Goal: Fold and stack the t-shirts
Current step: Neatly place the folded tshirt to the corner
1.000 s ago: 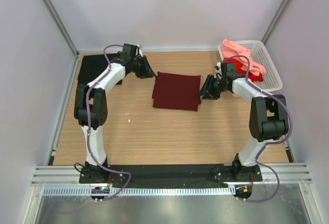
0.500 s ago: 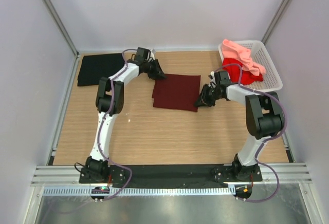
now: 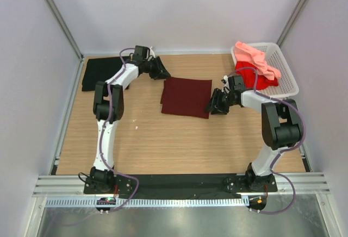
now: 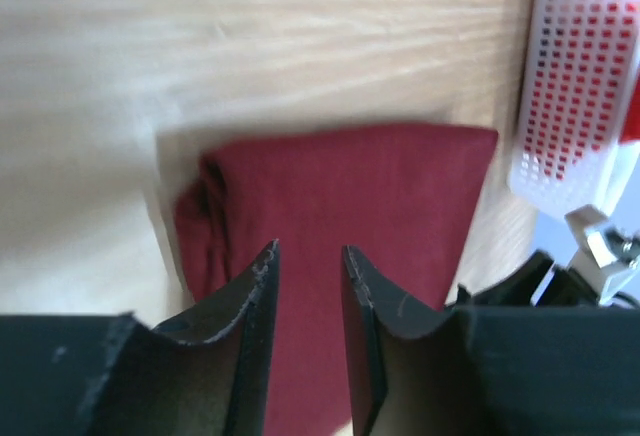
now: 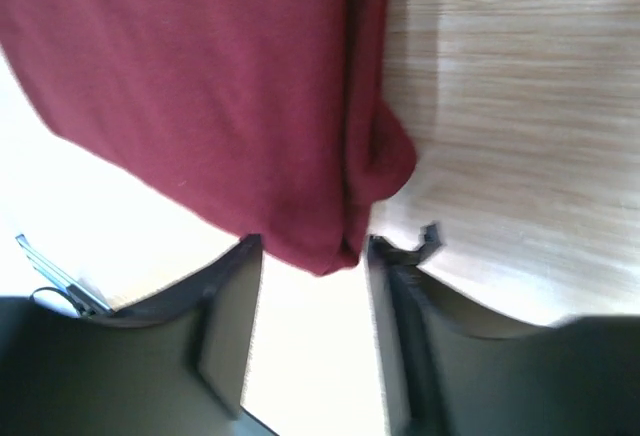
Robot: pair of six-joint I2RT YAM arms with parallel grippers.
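matt cloth maroon t-shirt point(image 3: 186, 97) on smooth wood-grain table point(image 3: 163, 144)

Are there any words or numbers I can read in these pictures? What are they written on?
None can be read.
The maroon shirt, black shirt, red shirt and pink shirt show no print.
The basket shows only holes.
The little part at the near edge is too small to read.
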